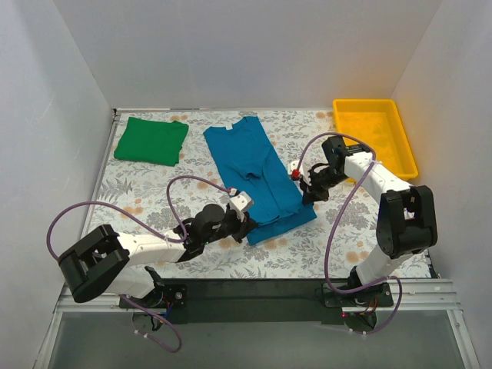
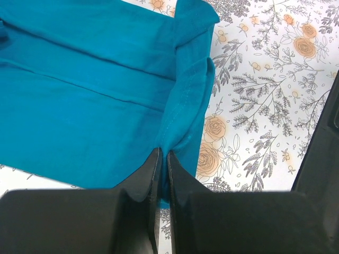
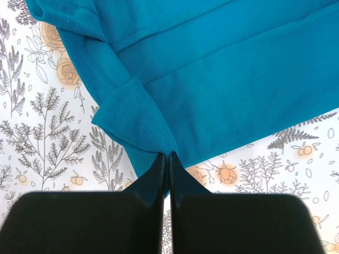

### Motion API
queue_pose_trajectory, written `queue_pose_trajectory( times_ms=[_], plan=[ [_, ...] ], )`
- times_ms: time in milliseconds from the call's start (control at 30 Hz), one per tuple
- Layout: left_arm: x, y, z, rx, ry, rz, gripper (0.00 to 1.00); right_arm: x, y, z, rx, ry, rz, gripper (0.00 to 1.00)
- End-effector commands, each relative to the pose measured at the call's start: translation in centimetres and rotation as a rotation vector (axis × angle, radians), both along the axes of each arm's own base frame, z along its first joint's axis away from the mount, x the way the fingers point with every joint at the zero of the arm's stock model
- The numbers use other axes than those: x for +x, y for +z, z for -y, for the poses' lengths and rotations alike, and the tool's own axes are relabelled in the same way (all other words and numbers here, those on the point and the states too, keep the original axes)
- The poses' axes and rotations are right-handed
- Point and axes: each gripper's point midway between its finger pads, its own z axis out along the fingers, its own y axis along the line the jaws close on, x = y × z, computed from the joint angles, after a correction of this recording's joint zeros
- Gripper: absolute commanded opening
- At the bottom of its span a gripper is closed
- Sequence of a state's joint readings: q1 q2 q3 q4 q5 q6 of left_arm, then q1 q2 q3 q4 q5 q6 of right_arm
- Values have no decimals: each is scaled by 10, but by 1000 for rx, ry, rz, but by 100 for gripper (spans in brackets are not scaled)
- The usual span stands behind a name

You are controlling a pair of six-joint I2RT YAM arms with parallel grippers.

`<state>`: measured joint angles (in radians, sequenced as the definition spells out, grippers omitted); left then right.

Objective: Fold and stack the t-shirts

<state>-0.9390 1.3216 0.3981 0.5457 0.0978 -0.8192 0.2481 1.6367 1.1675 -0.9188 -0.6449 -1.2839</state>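
Between the left tool (image 2: 163, 154) and right tool (image 3: 167, 155), each pinching a hem corner, the plain teal-blue cloth t-shirt (image 1: 250, 165) lies narrowed on the floral desk (image 1: 369, 231). Halving seems next, which calls for lifting both corners evenly toward the collar beyond them. The folded bright green cloth t-shirt (image 1: 151, 141) lies far beyond the left tool.

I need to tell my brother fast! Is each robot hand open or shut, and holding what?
Left gripper: shut, pinching the teal-blue t-shirt at its edge.
Right gripper: shut, pinching the teal-blue t-shirt too.
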Motion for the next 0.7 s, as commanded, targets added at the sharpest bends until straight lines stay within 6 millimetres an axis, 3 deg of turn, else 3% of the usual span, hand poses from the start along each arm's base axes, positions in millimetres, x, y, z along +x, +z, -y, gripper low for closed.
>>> queue_pose_trajectory(
  times_ms=[0,300,600,633,667],
  plan=[
    [7,16,1,-35,-5,28,0,19,12,-8,11,-17,41,1],
    [27,22,-6,-49,18,23,0,49,17,-14,2,-94,40,1],
    [77,14,-21,-41,97,-5,0,96,23,-40,29,-136,39,1],
    [83,18,-23,-47,109,3,0,100,17,-43,31,-138,20,1],
    [88,18,-26,-48,121,4,0,111,26,-49,46,-142,43,1]
  ],
)
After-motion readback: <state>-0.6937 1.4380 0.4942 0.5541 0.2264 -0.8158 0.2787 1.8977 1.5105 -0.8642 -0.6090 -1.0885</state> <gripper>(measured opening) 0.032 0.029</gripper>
